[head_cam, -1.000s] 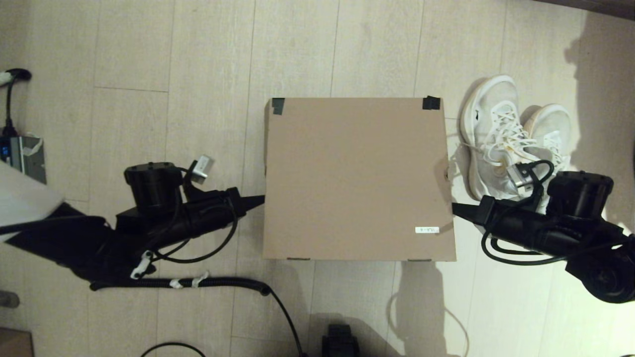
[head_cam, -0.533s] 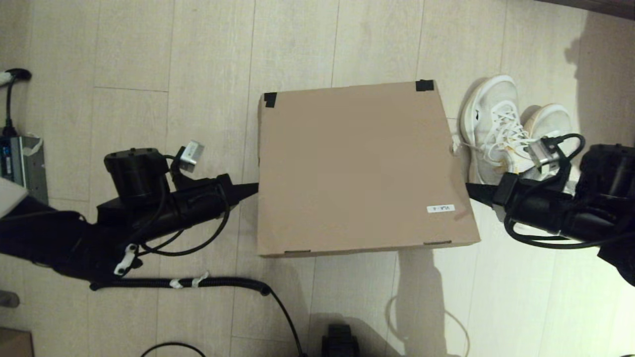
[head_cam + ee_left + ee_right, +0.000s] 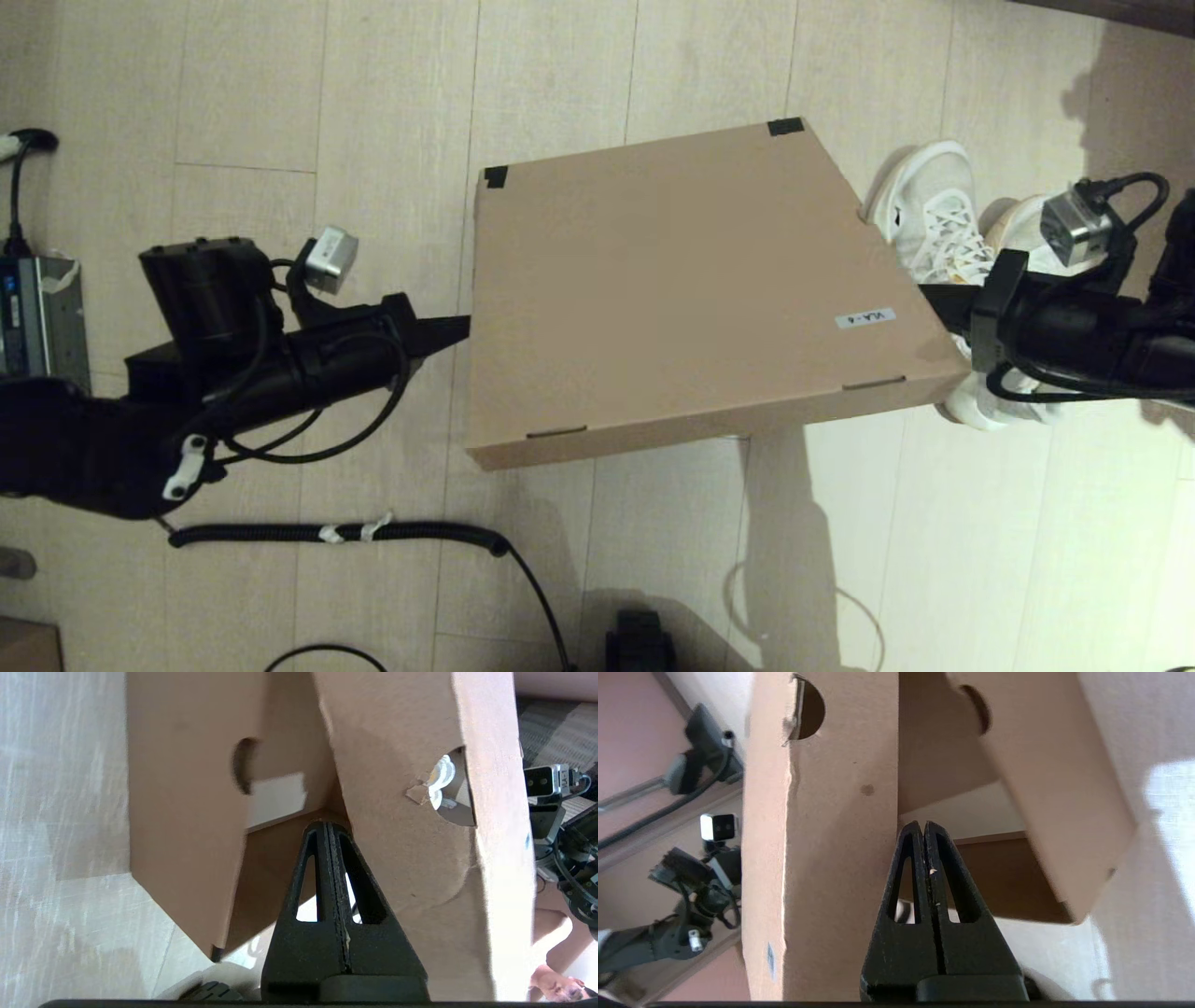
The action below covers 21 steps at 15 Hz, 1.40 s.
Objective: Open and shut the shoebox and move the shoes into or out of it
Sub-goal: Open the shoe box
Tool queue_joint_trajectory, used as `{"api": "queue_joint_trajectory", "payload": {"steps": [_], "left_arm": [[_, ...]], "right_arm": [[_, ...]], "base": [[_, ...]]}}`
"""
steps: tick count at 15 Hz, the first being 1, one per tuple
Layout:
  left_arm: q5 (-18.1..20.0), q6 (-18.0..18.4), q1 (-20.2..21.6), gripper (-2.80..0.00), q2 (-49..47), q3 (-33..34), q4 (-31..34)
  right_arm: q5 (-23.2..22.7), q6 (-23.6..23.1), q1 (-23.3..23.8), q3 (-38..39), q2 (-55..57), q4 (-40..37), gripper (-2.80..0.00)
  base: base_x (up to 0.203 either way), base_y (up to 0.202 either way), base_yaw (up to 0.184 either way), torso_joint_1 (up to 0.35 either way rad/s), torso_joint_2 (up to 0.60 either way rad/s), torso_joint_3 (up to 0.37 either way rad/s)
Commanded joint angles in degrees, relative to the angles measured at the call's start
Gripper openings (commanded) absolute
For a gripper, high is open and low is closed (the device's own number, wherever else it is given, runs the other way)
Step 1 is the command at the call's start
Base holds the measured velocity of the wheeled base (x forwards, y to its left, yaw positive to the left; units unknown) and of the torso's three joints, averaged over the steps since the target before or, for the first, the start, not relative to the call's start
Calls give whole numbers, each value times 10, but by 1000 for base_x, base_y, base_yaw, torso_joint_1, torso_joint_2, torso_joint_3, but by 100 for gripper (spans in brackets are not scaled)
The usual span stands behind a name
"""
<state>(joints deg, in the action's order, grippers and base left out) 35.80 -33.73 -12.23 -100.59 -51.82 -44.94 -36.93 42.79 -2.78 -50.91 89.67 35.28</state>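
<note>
The brown shoebox has its hinged lid [image 3: 672,280] swung up at a tilt, and the white label [image 3: 865,319] sits near its right edge. My left gripper [image 3: 462,327] is shut, its tip pushed under the lid's left side. In the left wrist view this gripper [image 3: 327,826] sits in the gap between the box wall [image 3: 187,812] and the lid flap [image 3: 411,812]. My right gripper [image 3: 926,297] is shut too and sits under the lid's right side, between lid flap [image 3: 831,835] and box wall [image 3: 1055,812]. The white shoes [image 3: 934,219] stand on the floor right of the box, partly hidden.
A grey power device [image 3: 42,299] with a cable lies at the far left edge. A black corrugated hose [image 3: 373,532] and cables run across the floor in front of the box. A dark robot part [image 3: 639,639] shows at the bottom middle.
The lid has swung up from flat to tilted, its right side now covering part of the shoes. Both shut grippers have risen with it at its sides.
</note>
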Motion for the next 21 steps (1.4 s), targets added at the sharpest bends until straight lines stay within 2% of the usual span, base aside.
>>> {"api": "queue_joint_trajectory", "payload": {"steps": [1,4,7,14,16,19,21], "left_arm": [[2,-2,0,-280,25,-16,14],[2,-10,0,-280,34,-53,41],[2,-33,-3,-280,37,-102,68],[1,-44,-6,-280,13,-226,119],[1,-57,-7,-280,7,-248,121],[-1,-58,-7,-280,4,-280,123],[-24,-58,-7,-280,-1,-312,128]], "right_arm": [[-4,13,0,-26,-22,-22,-280],[-24,82,0,-77,-28,-38,-280],[-32,160,0,-125,-27,-38,-280],[-32,178,0,-190,-6,-40,-280],[-30,203,0,-218,11,-32,-280],[-29,233,0,-266,49,12,-280],[-29,281,0,-303,74,43,-280]], "base": [[0,0,0,0,0,0],[0,0,0,0,0,0],[0,0,0,0,0,0],[0,0,0,0,0,0],[0,0,0,0,0,0],[0,0,0,0,0,0],[0,0,0,0,0,0]]}}
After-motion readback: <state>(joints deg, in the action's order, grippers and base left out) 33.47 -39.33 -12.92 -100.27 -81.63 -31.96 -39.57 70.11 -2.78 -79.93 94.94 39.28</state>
